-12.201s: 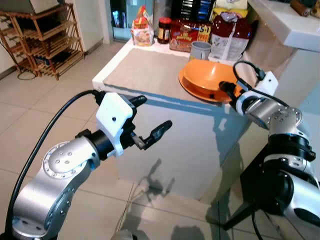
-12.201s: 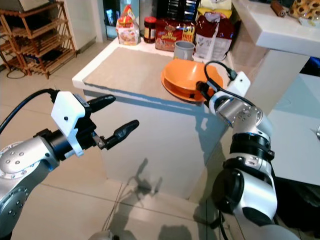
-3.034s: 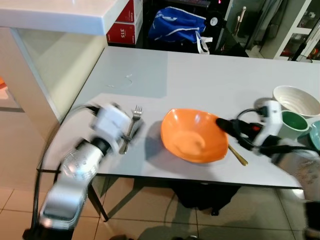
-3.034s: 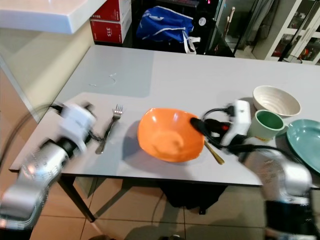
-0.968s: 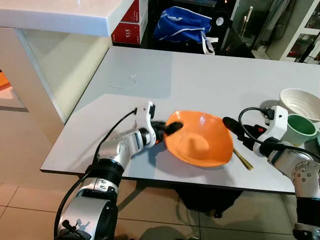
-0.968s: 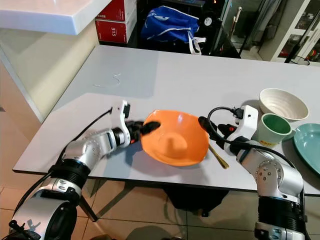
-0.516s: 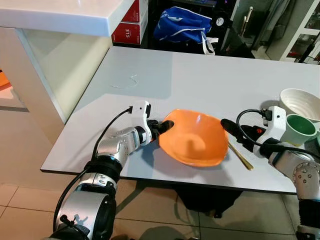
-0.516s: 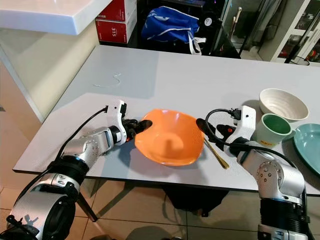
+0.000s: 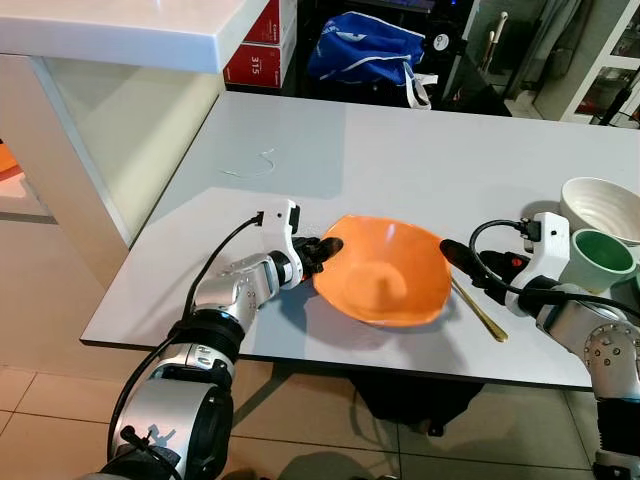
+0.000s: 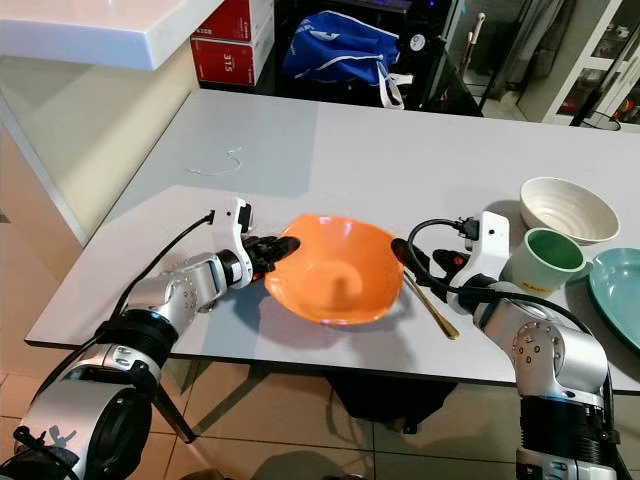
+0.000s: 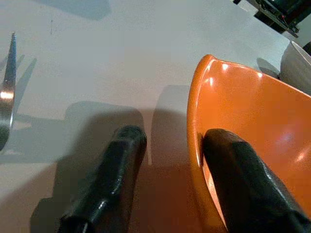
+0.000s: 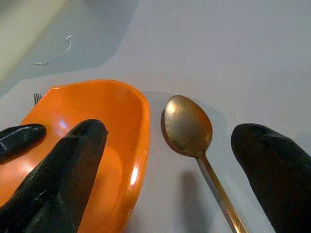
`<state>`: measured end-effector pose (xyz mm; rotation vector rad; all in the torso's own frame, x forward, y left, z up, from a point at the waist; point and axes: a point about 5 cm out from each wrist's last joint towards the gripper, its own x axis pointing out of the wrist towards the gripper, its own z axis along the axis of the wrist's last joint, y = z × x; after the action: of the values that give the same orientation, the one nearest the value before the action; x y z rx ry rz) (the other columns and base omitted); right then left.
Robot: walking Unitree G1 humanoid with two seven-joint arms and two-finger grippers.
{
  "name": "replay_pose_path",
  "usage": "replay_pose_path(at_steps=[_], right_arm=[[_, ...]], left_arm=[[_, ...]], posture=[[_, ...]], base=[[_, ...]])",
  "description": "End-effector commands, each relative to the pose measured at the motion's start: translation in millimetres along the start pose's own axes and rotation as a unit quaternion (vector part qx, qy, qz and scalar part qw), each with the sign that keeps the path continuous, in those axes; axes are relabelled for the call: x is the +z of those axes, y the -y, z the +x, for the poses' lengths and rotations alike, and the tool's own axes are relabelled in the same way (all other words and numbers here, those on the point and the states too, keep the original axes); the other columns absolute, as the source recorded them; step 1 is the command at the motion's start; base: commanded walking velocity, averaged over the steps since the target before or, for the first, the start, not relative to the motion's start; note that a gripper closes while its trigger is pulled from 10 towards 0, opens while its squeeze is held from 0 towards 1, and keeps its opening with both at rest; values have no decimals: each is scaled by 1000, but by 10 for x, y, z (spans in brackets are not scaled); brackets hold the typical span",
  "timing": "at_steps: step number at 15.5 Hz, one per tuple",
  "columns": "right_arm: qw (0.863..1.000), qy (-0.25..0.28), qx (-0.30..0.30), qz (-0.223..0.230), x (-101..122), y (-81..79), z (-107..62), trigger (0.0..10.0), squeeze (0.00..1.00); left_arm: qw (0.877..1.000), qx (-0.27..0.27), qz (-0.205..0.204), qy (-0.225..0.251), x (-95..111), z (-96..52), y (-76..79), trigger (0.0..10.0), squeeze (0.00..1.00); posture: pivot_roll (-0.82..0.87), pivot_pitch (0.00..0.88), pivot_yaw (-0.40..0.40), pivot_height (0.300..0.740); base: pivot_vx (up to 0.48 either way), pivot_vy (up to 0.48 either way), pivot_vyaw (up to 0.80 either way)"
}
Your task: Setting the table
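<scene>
Orange bowl [image 9: 385, 281] resting on grey table [image 9: 420, 170] near its front edge, roughly midway along. Left gripper [image 11: 167, 160] straddling bowl's left rim, one finger [image 11: 243, 189] inside, other outside on table; fingers apart, grip on rim not confirmed. Right gripper [image 12: 170, 160] just off bowl's right rim, fingers spread wide, one over bowl's inner wall, other beyond gold spoon [image 12: 187, 124]; spoon handle cut off at wrist-view edge. Fork [image 11: 7, 92] partly visible beside left gripper, mostly hidden behind arm in head views. Toward right edge: white bowl [image 10: 560, 205], green mug [image 10: 538, 256], teal plate [image 10: 618, 290] cut off by frame.
</scene>
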<state>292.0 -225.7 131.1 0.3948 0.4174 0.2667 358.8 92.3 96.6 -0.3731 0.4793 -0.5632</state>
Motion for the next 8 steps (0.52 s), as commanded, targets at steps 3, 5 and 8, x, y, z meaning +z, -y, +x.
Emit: replay_pose_path(at_steps=[3,5,8], right_arm=[[1000,10,-1,-13,84,0,3,10000,1000],[1000,11,0,-14,80,-4,-3,10000,1000],[1000,17,1,-16,92,-8,-30,10000,1000]], left_arm=[[1000,7,4,8,88,19,10,0,0],[1000,17,-1,21,124,18,-9,0,0],[999,22,-2,39,204,36,14,0,0]], posture=[[-81,0,-42,740],[-85,0,-38,740],[-91,0,-31,740]], base=[[0,0,0],[0,0,0],[0,0,0]])
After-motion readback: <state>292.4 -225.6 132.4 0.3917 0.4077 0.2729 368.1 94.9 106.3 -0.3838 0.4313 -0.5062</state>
